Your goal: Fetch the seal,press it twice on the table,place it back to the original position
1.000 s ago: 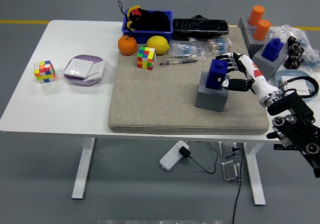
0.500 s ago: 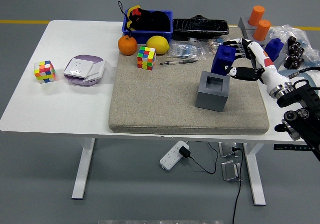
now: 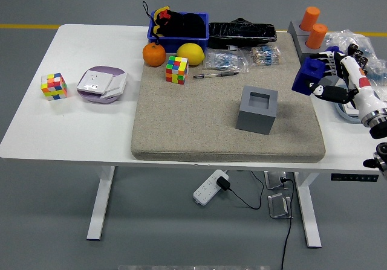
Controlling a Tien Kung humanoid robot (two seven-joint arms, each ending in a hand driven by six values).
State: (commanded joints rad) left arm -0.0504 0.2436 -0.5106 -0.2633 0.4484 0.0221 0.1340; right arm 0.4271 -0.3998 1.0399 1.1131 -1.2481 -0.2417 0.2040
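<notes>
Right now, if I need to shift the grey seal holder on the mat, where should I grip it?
Grip the grey holder across its outer side walls, coming from above. It stands upright and boxy with its square socket empty, the blue seal being in the right hand, and mat is bare around it.

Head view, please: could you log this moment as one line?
right hand: shut on blue block-shaped seal, above table's right edge | grey square holder: empty on beige mat | left hand: out of view
</notes>
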